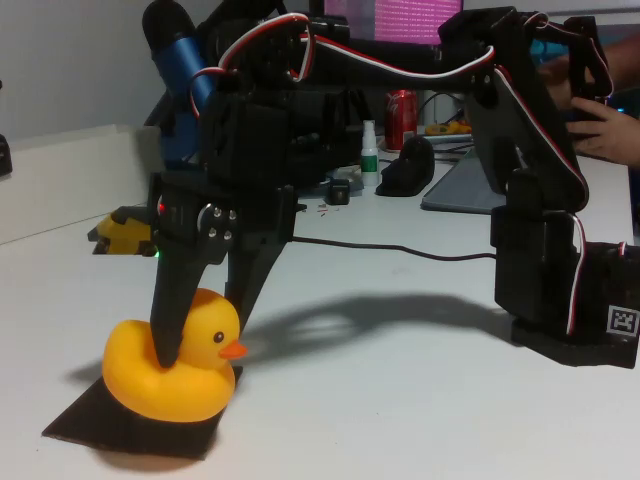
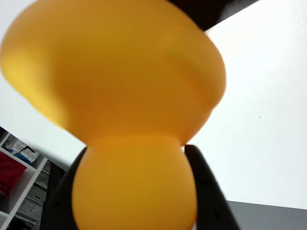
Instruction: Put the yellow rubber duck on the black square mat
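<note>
A: What is seen nearest in the fixed view?

B: The black square mat point(image 1: 95, 425) is laid flat on the white table point(image 1: 400, 400) at the lower left, and the yellow rubber duck point(image 1: 175, 365) is held just above it, upright, its beak turned to the right of the picture.

A: And how is the duck held?

B: The gripper point(image 1: 185, 345) is lowered over it from above. One black finger is pressed along the duck's near side where the head meets the body; the other is largely hidden behind the head. In the wrist view the duck point(image 2: 120, 96) is shown very close and blurred, its narrower part flanked by the two dark fingers point(image 2: 204, 187), so the jaws are closed about the duck at the neck.

A: What is found farther back?

B: The arm's base point(image 1: 565, 290) is stood well to the right. Behind it, a red can point(image 1: 401, 118), a small white bottle point(image 1: 369, 150) and a person's hand point(image 1: 605, 125) at the right edge are seen
</note>
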